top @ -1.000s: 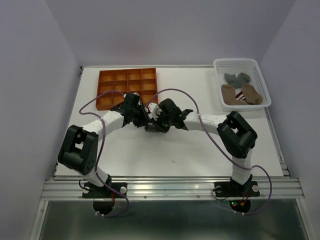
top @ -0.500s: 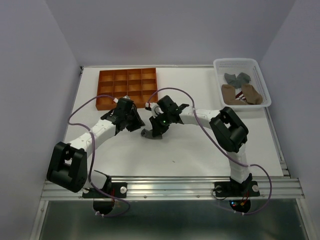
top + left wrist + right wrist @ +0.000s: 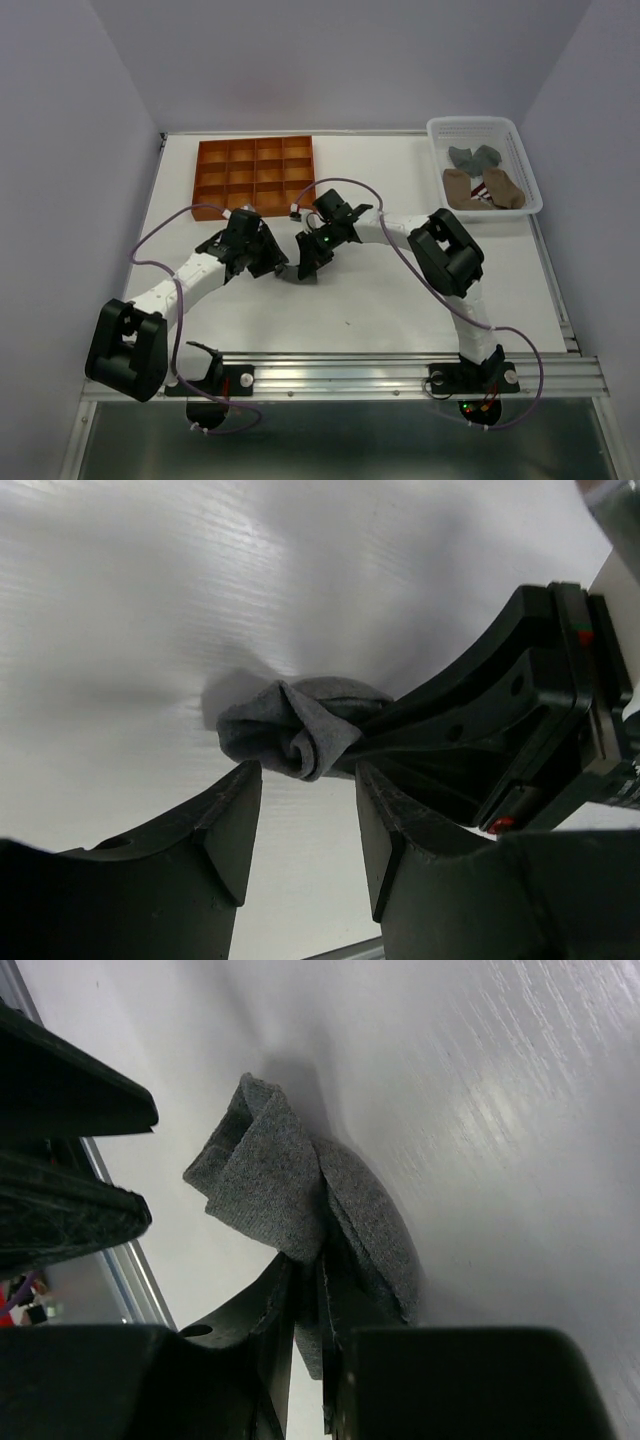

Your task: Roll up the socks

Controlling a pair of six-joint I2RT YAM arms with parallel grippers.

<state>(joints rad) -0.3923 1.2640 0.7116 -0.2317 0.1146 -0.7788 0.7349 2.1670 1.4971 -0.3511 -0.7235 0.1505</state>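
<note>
A grey sock (image 3: 290, 1195) lies folded on the white table (image 3: 400, 300); it also shows in the left wrist view (image 3: 290, 730) and in the top view (image 3: 291, 270). My right gripper (image 3: 308, 1280) is shut on the sock's edge, and in the top view it (image 3: 308, 262) sits at the table's middle. My left gripper (image 3: 305, 785) is open just beside the sock's free rolled end, not touching it; in the top view it (image 3: 272, 262) is just left of the sock. More socks, grey (image 3: 474, 156) and tan-brown (image 3: 460, 188), lie in the white basket (image 3: 484, 126).
An orange compartment tray (image 3: 254, 175) stands at the back left, close behind my left gripper. The white basket is at the back right. Purple cables loop over both arms.
My left arm has pulled back to the left and opened away from the sock. My right gripper has shifted slightly left and nearer, keeping the grey sock in its grip.
</note>
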